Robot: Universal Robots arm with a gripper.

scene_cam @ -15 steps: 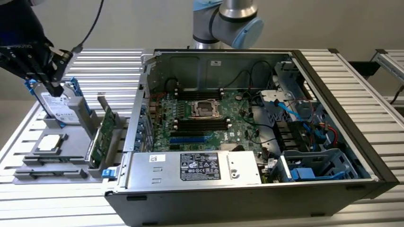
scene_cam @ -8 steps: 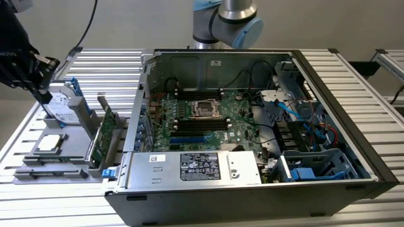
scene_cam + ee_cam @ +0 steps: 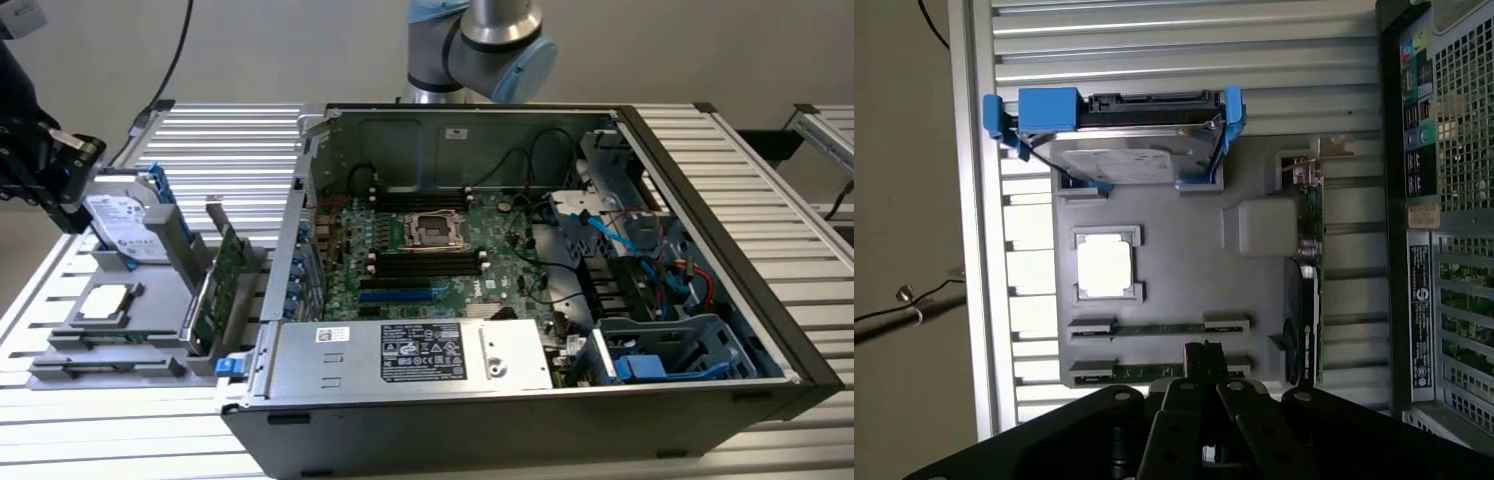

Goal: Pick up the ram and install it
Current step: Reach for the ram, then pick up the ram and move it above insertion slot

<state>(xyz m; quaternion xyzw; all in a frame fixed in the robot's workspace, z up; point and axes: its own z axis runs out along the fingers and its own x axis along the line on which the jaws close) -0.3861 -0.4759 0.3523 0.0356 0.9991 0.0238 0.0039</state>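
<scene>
Hovering above ram [image 3: 1154,328] in grey holder [image 3: 1174,215] | gripper [image 3: 1204,350]: pinched shut, empty | risk: jabbing stick with closed tips, cocking it in slot

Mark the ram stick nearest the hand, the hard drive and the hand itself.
ram [image 3: 1139,372]: wrist view, green edge between its holders.
hard drive [image 3: 1134,160]: wrist view, pale top face.
hand [image 3: 1204,352]: wrist view, between the shut fingertips.

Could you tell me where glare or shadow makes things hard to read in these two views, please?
Wrist view: the square processor on the grey tray is washed out to plain white, the table slats glare, and the gripper is a dark silhouette. Exterior view: light is even, with the motherboard readable and the case's near wall in shade.
</scene>
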